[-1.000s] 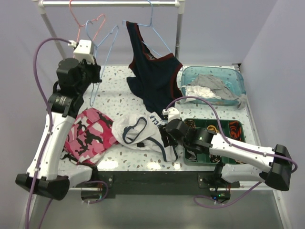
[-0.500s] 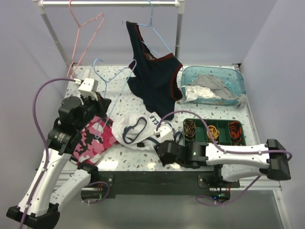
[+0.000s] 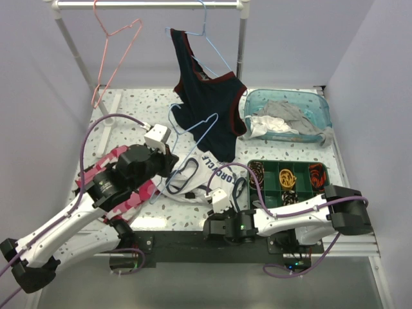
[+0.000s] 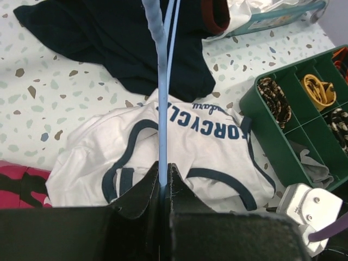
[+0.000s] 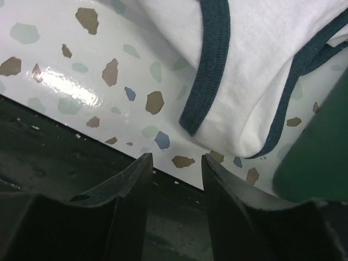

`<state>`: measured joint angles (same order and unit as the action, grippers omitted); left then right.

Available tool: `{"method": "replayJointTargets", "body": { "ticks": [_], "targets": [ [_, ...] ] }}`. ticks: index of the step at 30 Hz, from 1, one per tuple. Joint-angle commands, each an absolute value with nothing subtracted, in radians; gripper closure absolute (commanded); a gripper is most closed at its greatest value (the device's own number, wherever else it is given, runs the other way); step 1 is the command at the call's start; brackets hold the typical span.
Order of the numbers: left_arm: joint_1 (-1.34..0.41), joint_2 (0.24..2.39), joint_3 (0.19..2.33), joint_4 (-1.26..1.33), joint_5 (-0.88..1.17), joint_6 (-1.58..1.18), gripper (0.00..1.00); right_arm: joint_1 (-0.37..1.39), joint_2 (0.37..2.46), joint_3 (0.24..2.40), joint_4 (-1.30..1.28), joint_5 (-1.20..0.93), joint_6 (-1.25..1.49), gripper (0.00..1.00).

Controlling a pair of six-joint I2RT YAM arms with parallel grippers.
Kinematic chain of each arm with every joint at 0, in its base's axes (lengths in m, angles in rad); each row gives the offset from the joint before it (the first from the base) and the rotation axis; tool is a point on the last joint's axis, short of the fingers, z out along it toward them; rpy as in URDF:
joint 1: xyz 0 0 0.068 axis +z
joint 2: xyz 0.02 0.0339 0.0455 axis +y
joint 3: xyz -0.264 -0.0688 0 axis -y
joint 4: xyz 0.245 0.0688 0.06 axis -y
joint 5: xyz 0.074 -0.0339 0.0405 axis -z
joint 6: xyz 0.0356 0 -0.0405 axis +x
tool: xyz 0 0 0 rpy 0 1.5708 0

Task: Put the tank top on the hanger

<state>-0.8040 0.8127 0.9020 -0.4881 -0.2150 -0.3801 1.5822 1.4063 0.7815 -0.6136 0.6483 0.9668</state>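
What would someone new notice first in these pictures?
The left gripper is shut on a thin light blue wire hanger, held above the white tank top with navy trim crumpled mid-table. Behind them, a dark navy top with red trim hangs from the rail, while the right gripper sits open at the near table edge.

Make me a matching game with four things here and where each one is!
Things:
1. blue hanger
2. tank top
3. navy top
4. pink hanger

Places:
A. hanging bare on the rail
B. lying crumpled on the table
C. clamped in the left gripper
D. draped from the rail down to the table

Pairs: 1-C, 2-B, 3-D, 4-A
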Motion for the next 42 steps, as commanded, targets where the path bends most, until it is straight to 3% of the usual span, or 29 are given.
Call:
{"method": "replayJointTargets", "body": {
  "ticks": [1,8,11,12,15,24,34,42],
  "targets": [
    [-0.909,0.838,0.962,-0.459,-0.441,-0.428,1.00,1.578,1.449,0.804,-0.569,0.790,1.046,0.56],
    [-0.950,0.848,1.025,-0.509,-0.492,-0.440,1.00,1.533,1.502,0.766,-0.472,0.824,1.052,0.61],
    [-0.950,0.842,1.048,-0.541,-0.483,-0.434,1.00,1.519,1.494,0.759,-0.472,0.856,1.054,0.71],
    [-0.950,0.839,1.055,-0.552,-0.480,-0.434,1.00,1.513,1.488,0.759,-0.477,0.868,1.048,0.82],
    [-0.950,0.815,1.048,-0.583,-0.436,-0.428,1.00,1.476,1.448,0.779,-0.511,0.868,1.002,1.00],
    [-0.951,0.732,0.933,-0.595,-0.241,-0.449,1.00,1.220,1.264,0.889,-0.546,0.700,0.649,1.00],
    [-0.951,0.623,0.830,-0.575,-0.161,-0.482,1.00,0.964,1.304,1.017,-0.545,0.511,0.457,1.00],
    [-0.951,0.563,0.813,-0.610,-0.098,-0.480,1.00,0.859,1.325,1.071,-0.537,0.413,0.384,1.00]
  ]
}}
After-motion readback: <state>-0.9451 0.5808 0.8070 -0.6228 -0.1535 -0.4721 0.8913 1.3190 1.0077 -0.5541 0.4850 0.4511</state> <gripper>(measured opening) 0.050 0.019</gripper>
